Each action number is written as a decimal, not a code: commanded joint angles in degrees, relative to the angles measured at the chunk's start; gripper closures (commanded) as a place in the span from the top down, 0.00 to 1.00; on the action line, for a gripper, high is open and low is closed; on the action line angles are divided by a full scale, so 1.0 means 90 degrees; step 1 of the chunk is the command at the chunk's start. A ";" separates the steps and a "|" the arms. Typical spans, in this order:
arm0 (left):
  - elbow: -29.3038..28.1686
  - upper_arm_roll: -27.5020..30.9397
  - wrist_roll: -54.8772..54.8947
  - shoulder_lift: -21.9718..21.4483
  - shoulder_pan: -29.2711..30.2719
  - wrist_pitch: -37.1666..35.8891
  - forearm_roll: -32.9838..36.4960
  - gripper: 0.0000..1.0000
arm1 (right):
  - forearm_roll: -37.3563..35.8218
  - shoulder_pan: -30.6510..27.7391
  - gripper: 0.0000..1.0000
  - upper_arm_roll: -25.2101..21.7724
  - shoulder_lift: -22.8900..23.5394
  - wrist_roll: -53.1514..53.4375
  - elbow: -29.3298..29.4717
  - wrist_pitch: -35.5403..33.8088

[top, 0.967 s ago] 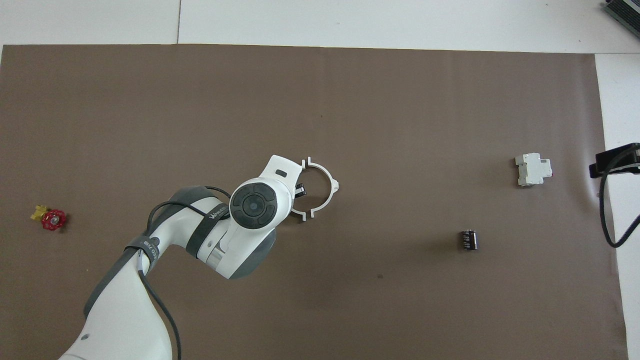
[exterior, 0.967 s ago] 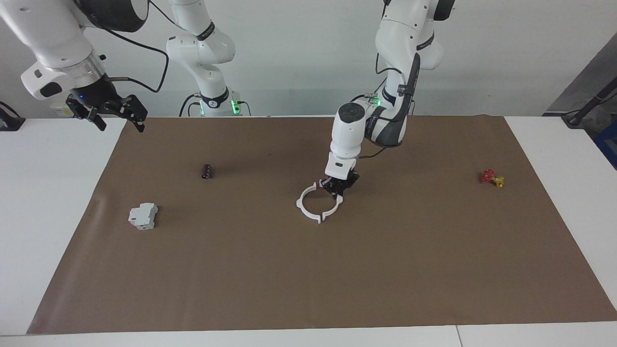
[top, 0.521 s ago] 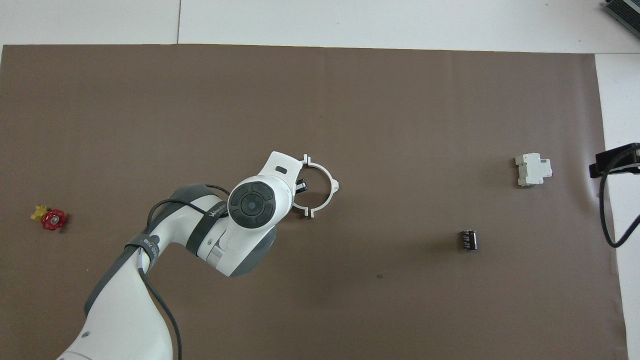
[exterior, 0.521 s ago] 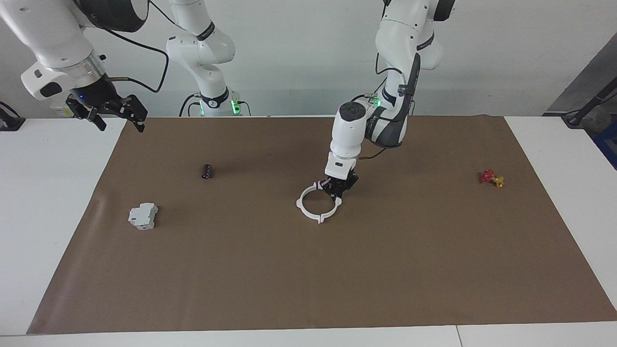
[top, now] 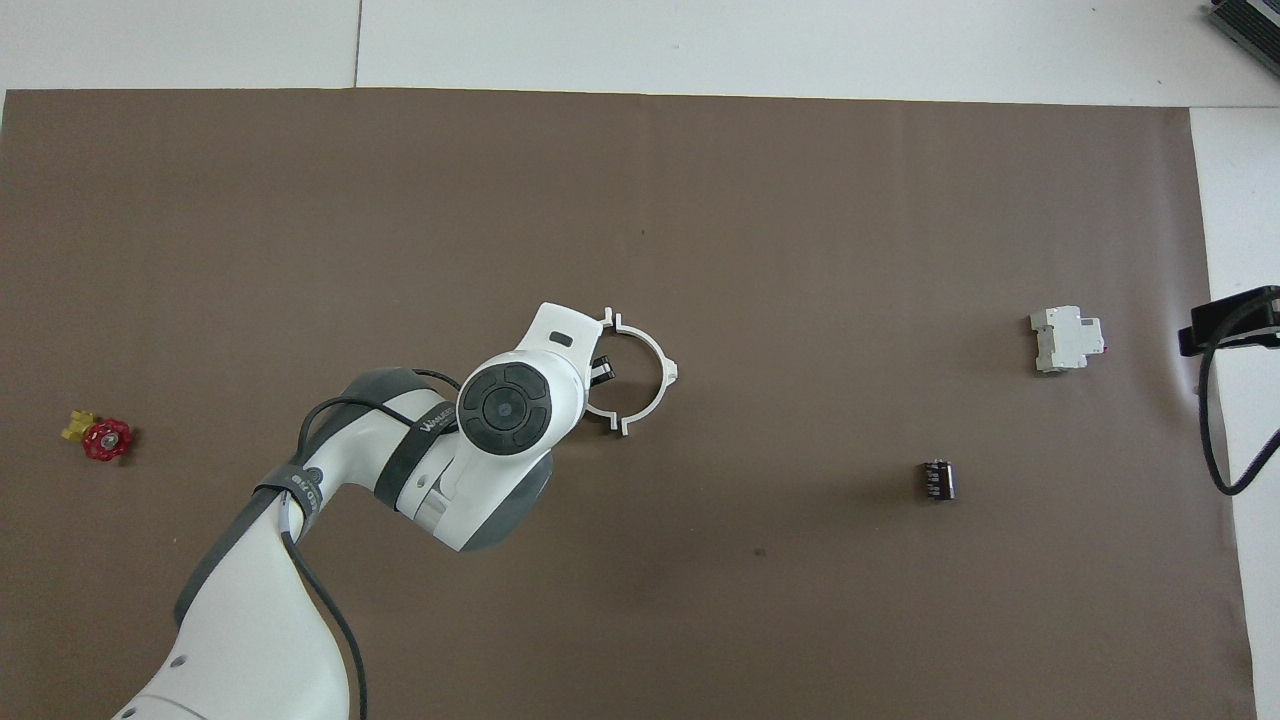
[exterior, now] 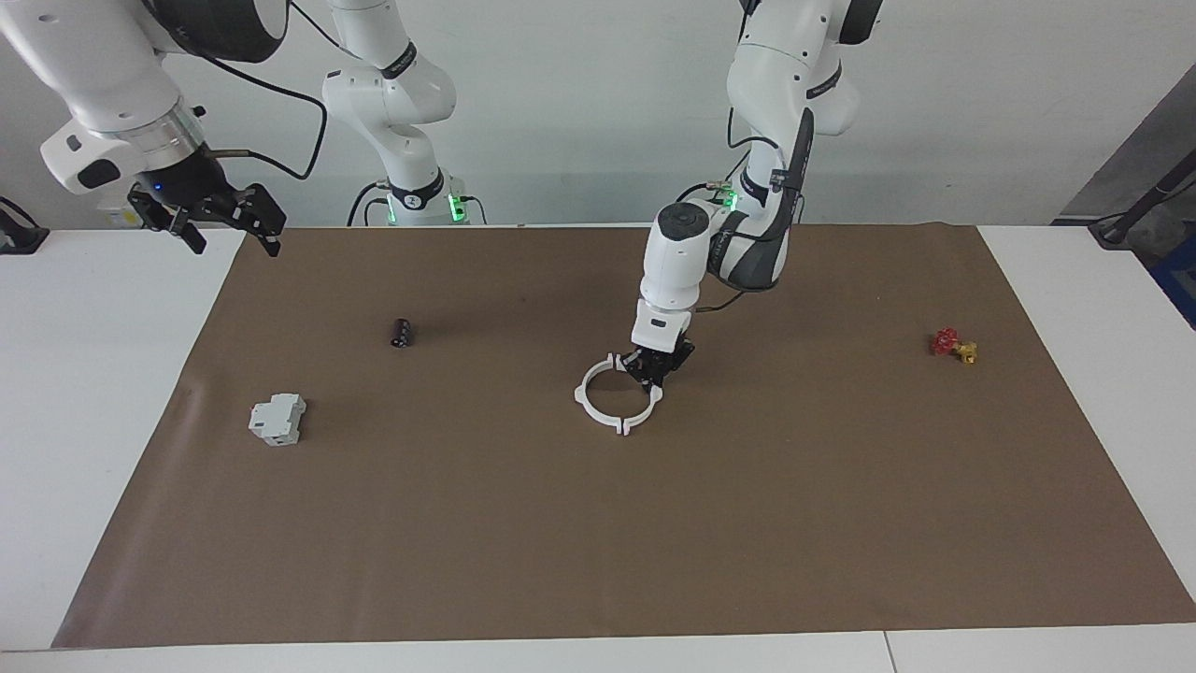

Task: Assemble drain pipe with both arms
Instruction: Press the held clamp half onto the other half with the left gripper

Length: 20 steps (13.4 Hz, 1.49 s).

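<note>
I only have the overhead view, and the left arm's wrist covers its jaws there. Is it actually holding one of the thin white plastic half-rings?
Observer: Yes. In the facing view the left gripper is shut on the thin white plastic half-ring toward the left arm's end, low at the brown mat.
Operator: And the right gripper? I see only a black bit at my edge.
Observer: The right gripper hangs raised over the white table at the mat's edge, at the right arm's end. Its jaws are open and hold nothing. That arm waits.
</note>
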 commanded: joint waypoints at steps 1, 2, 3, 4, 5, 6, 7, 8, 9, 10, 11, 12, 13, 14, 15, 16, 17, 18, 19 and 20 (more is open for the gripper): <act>0.0035 0.0067 -0.0400 0.0165 -0.0123 0.0038 0.0091 0.00 | 0.0051 -0.0076 1.00 0.0037 -0.0046 0.0075 -0.0066 0.0022; 0.0015 0.0067 -0.0400 0.0165 -0.0113 0.0037 0.0091 0.00 | 0.0051 -0.0076 1.00 0.0037 -0.0046 0.0066 -0.0066 0.0022; 0.0015 0.0076 -0.0400 0.0165 -0.0113 0.0037 0.0091 0.00 | 0.0051 -0.0076 1.00 0.0037 -0.0046 0.0065 -0.0066 0.0022; 0.0015 0.0077 -0.0400 0.0165 -0.0122 0.0028 0.0091 0.00 | 0.0051 -0.0076 1.00 0.0037 -0.0046 0.0075 -0.0066 0.0022; 0.0015 0.0077 -0.0410 0.0155 -0.0123 0.0008 0.0091 0.00 | 0.0051 -0.0076 1.00 0.0037 -0.0046 0.0075 -0.0066 0.0022; 0.0025 0.0077 -0.0410 0.0155 -0.0152 -0.0060 0.0091 0.00 | 0.0051 -0.0076 1.00 0.0037 -0.0046 0.0075 -0.0066 0.0022; 0.0025 0.0077 -0.0410 0.0155 -0.0171 -0.0060 0.0091 0.00 | 0.0051 -0.0076 1.00 0.0037 -0.0046 0.0075 -0.0066 0.0022; 0.0035 0.0077 -0.0429 0.0155 -0.0171 -0.0070 0.0091 0.00 | 0.0051 -0.0076 1.00 0.0037 -0.0046 0.0075 -0.0066 0.0022; 0.0054 0.0086 -0.0449 0.0145 -0.0210 -0.0118 0.0091 0.00 | 0.0051 -0.0076 1.00 0.0037 -0.0046 0.0075 -0.0066 0.0022; 0.0093 0.0086 -0.0449 0.0145 -0.0239 -0.0283 0.0091 0.00 | 0.0051 -0.0076 1.00 0.0037 -0.0046 0.0075 -0.0066 0.0022; 0.0161 0.0096 -0.0449 0.0136 -0.0240 -0.0498 0.0100 0.00 | 0.0051 -0.0076 1.00 0.0037 -0.0046 0.0075 -0.0066 0.0022; 0.0345 0.0096 -0.0449 0.0136 -0.0240 -0.0829 0.0129 0.00 | 0.0051 -0.0076 1.00 0.0037 -0.0046 0.0075 -0.0066 0.0022; 0.0492 0.0096 -0.0449 0.0145 -0.0240 -0.1112 0.0197 0.00 | 0.0051 -0.0076 1.00 0.0037 -0.0046 0.0075 -0.0066 0.0022; 0.0571 0.0096 -0.0488 0.0145 -0.0240 -0.1221 0.0285 0.00 | 0.0051 -0.0076 1.00 0.0037 -0.0046 0.0075 -0.0066 0.0022; 0.0581 0.0096 -0.0594 0.0145 -0.0240 -0.1290 0.0373 0.00 | 0.0051 -0.0076 1.00 0.0037 -0.0046 0.0075 -0.0066 0.0022; 0.0591 0.0096 -0.0702 0.0145 -0.0240 -0.1301 0.0509 0.00 | 0.0051 -0.0076 1.00 0.0037 -0.0046 0.0075 -0.0066 0.0022; 0.0591 0.0096 -0.0877 0.0145 -0.0240 -0.1291 0.0675 0.00 | 0.0051 -0.0076 1.00 0.0037 -0.0046 0.0075 -0.0066 0.0022; 0.0601 0.0096 -0.0995 0.0145 -0.0240 -0.1262 0.0773 0.00 | 0.0051 -0.0076 1.00 0.0037 -0.0046 0.0075 -0.0066 0.0022; 0.0601 0.0086 -0.1015 0.0155 -0.0240 -0.1233 0.0794 0.00 | 0.0051 -0.0076 1.00 0.0037 -0.0046 0.0075 -0.0066 0.0022; 0.0601 0.0096 -0.1015 0.0155 -0.0240 -0.1213 0.0794 0.00 | 0.0051 -0.0076 1.00 0.0037 -0.0046 0.0075 -0.0066 0.0022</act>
